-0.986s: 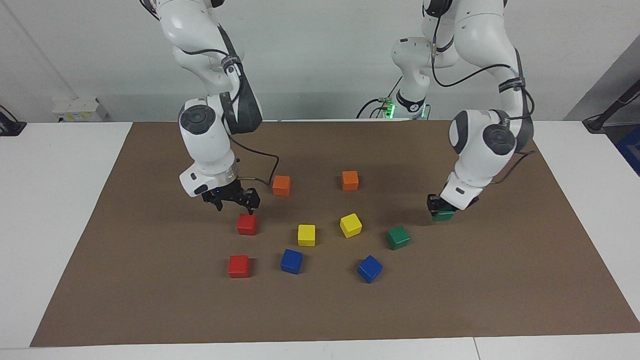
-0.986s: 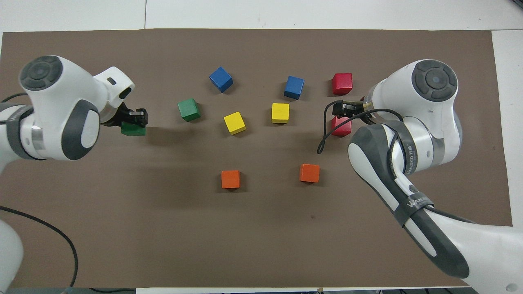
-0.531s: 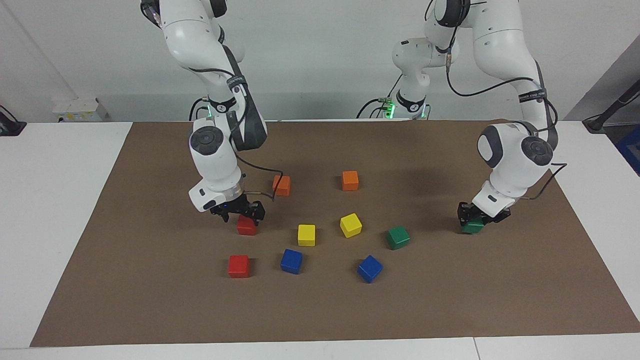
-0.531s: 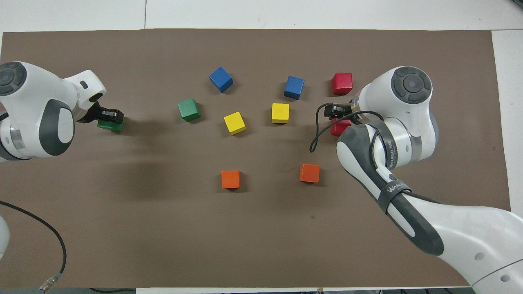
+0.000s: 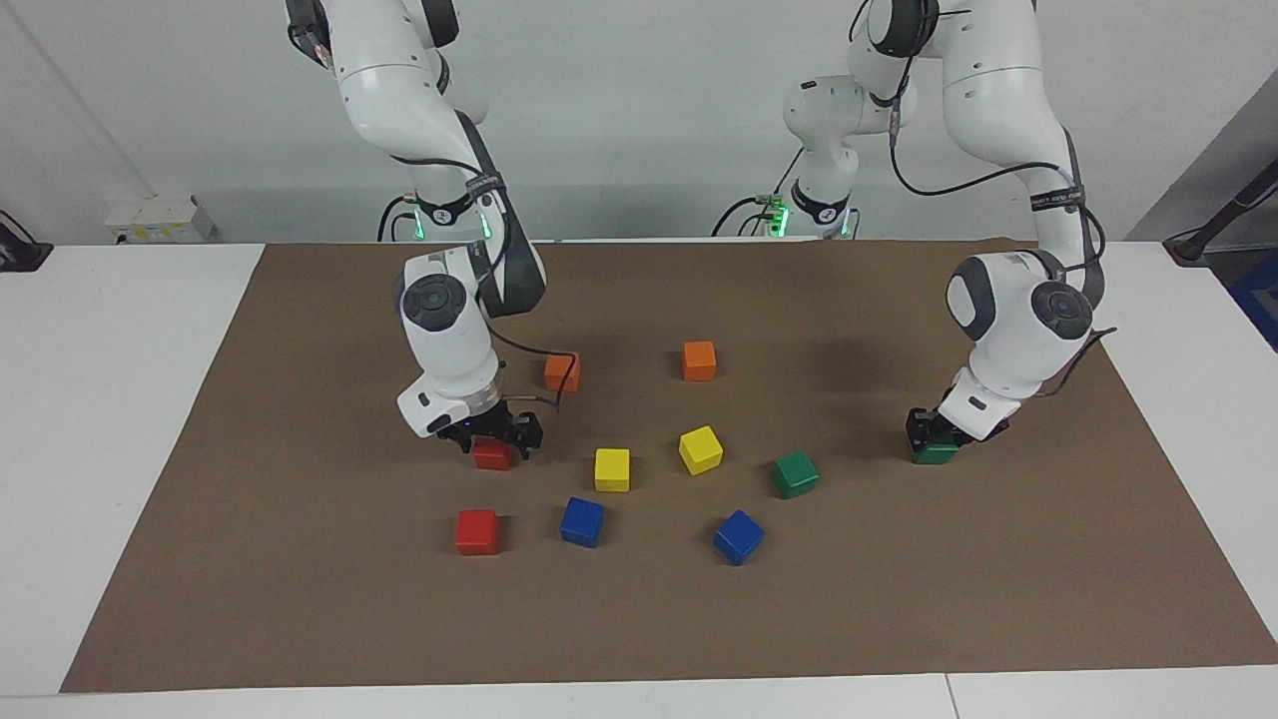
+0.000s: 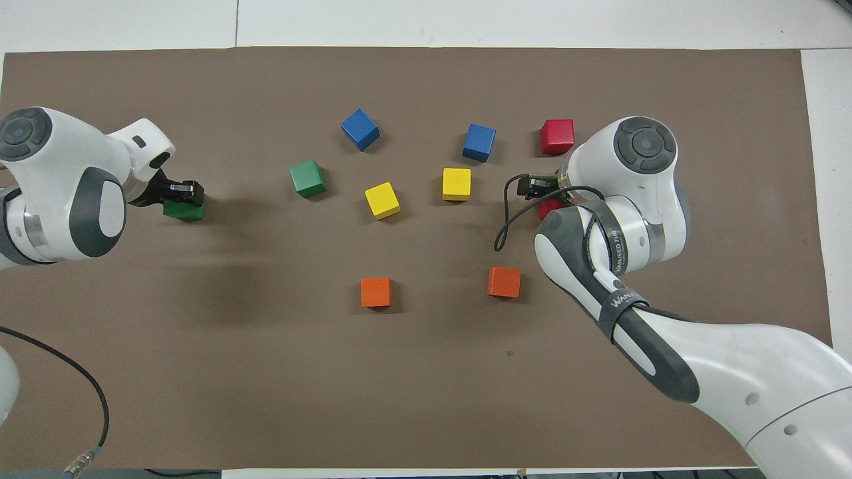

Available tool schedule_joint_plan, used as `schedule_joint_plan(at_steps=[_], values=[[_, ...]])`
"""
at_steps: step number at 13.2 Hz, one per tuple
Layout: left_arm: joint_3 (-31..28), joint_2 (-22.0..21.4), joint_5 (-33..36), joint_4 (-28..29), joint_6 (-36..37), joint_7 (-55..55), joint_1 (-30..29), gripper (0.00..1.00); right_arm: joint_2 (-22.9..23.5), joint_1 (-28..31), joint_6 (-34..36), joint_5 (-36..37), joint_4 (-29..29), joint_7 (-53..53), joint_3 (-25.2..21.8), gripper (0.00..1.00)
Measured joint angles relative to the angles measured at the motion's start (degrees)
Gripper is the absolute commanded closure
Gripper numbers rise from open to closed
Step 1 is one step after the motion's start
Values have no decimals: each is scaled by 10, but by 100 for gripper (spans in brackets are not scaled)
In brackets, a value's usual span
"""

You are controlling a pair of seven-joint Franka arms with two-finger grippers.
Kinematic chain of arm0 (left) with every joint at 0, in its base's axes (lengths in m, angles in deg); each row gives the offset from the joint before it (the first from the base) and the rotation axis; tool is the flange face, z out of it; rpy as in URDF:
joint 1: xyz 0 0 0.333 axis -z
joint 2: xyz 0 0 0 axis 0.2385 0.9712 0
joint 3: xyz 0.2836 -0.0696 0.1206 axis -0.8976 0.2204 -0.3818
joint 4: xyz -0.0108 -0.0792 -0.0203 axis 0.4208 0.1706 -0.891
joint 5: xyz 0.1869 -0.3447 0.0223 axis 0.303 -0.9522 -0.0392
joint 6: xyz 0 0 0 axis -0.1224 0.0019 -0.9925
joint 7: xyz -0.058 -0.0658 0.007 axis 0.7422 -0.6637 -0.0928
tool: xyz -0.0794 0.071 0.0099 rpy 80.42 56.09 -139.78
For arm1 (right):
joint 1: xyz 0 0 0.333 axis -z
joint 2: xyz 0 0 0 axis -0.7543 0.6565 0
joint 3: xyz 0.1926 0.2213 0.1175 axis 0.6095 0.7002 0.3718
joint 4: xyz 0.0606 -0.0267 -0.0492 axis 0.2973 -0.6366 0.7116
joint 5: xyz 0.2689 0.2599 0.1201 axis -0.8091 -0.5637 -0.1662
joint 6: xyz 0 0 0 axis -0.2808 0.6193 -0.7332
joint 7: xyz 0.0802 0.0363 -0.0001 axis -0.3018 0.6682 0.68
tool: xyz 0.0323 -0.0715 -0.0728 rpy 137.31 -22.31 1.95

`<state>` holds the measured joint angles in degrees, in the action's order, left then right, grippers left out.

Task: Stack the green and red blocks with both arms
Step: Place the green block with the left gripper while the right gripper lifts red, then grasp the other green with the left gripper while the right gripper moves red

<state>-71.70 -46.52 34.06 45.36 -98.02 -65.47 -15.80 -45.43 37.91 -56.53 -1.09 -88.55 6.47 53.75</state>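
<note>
My left gripper (image 5: 933,436) is shut on a dark green block (image 5: 937,454), held low at the brown mat near the left arm's end of the table; the block also shows in the overhead view (image 6: 184,211) under the gripper (image 6: 184,192). The second green block (image 5: 795,474) (image 6: 307,178) lies free on the mat. My right gripper (image 5: 496,436) (image 6: 536,186) is down over a red block (image 5: 491,454) (image 6: 548,208), open, with a finger on either side of it. The second red block (image 5: 476,531) (image 6: 557,136) lies farther from the robots.
On the brown mat (image 5: 899,619) lie two orange cubes (image 5: 562,370) (image 5: 699,360) nearer the robots, two yellow cubes (image 5: 612,469) (image 5: 700,449) in the middle, and two blue cubes (image 5: 581,521) (image 5: 738,536) farther out. White table borders the mat.
My right gripper has come down from above the red block to straddle it. My left gripper has carried the green block toward the left arm's end of the table and lowered it.
</note>
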Motion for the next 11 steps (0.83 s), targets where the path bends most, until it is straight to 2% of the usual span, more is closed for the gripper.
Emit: schedule_joint_plan(at_steps=[1,5,7,10,11], values=[[0,0,0,0,0,3,0,1,1,0,0,0,0,0,0,5],[-1,0,0,0,-1,14,-4,0,8,0,0,0,0,0,0,26],[-1,0,-3,-39,19,22,-7,0,10,0,0,0,0,0,0,49],[9,12,-11,-142,81,154,30,0,10,0,0,0,0,0,0,98],[11,19,-11,-157,83,204,60,0,10,0,0,0,0,0,0,100]])
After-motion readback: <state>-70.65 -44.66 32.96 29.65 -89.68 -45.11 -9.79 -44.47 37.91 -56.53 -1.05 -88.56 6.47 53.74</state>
